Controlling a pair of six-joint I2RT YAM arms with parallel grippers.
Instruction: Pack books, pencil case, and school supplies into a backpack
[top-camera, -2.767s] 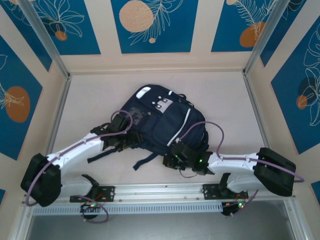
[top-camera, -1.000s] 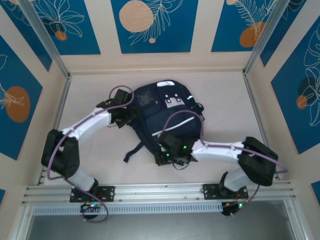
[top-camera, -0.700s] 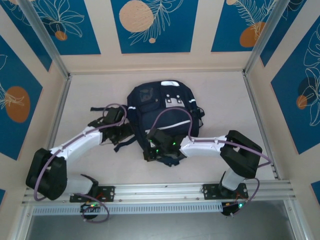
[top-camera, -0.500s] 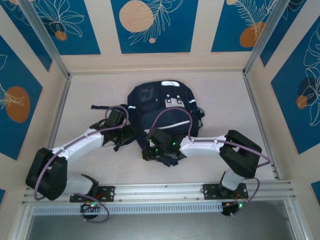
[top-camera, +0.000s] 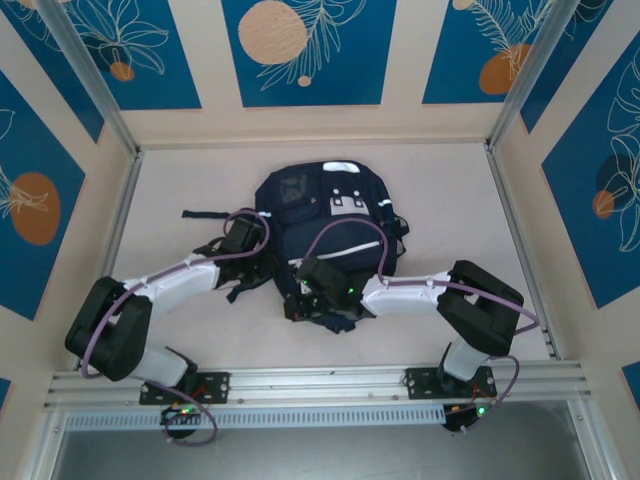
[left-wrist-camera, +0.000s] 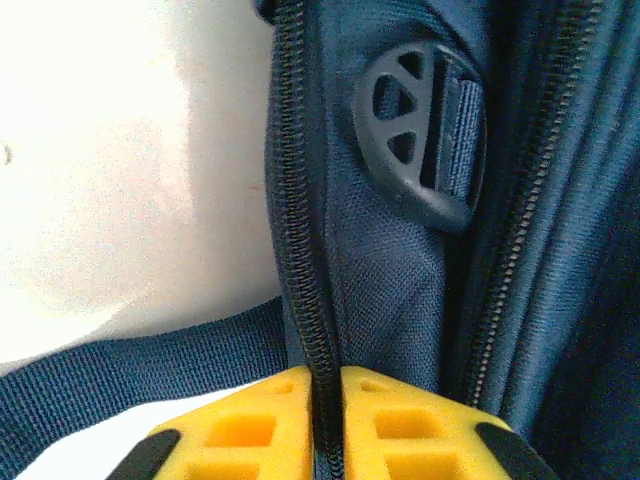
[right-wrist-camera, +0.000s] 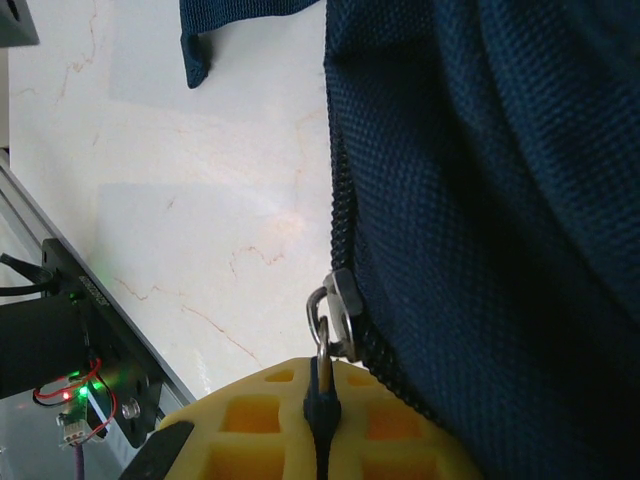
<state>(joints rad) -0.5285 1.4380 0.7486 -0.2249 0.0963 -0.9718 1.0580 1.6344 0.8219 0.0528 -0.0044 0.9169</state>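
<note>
Our left tool (left-wrist-camera: 325, 405) just clamped the navy fabric backpack (top-camera: 325, 220) by its seam; right tool (right-wrist-camera: 322, 415) pinches the zipper pull (right-wrist-camera: 325, 372); we can zip.

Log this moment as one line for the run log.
left gripper: shut on side zipper | right gripper: shut on zipper pull | backpack: lying on table

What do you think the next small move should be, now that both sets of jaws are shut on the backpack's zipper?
Probably draw the right jaws slowly along the zipper track. They pinch the zipper pull by its dark tab, while the left jaws clamp the zipper seam of the backpack, anchoring the fabric; the teeth there look closed.
</note>
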